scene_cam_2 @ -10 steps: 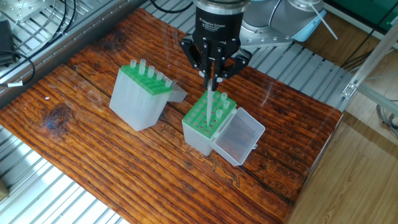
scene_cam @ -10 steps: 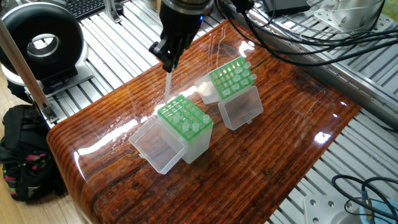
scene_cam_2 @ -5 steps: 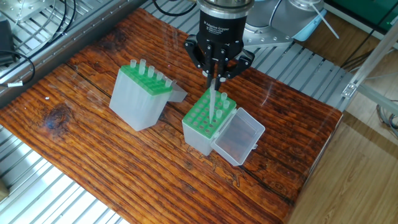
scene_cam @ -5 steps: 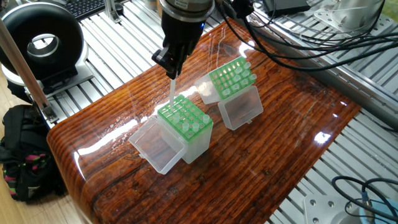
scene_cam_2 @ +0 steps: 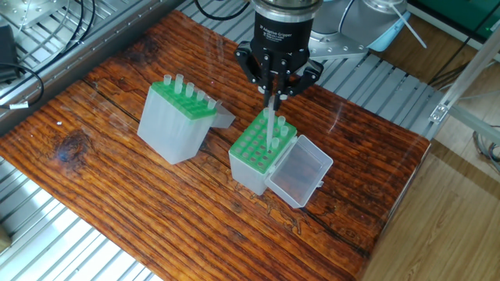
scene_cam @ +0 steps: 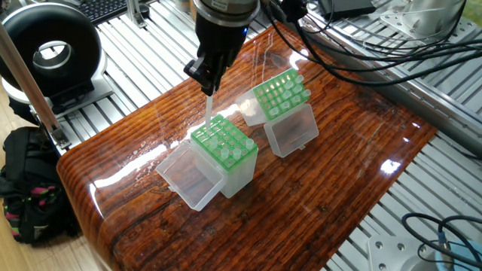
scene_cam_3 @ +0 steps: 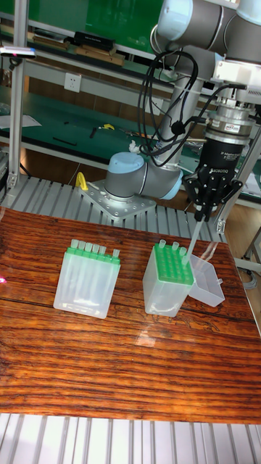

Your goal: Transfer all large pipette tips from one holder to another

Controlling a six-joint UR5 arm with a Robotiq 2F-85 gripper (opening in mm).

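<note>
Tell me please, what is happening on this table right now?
A single robot arm is moving pipette tips between two green racks. Its gripper is shut on one pipette tip and holds it upright over the rack with the open lid; the tip's lower end is at the green grid, among the few tips already standing there. The other rack holds a row of tips along one edge.

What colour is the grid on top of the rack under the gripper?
Green grid, on a translucent whitish box; the other fixed view shows it best.
</note>
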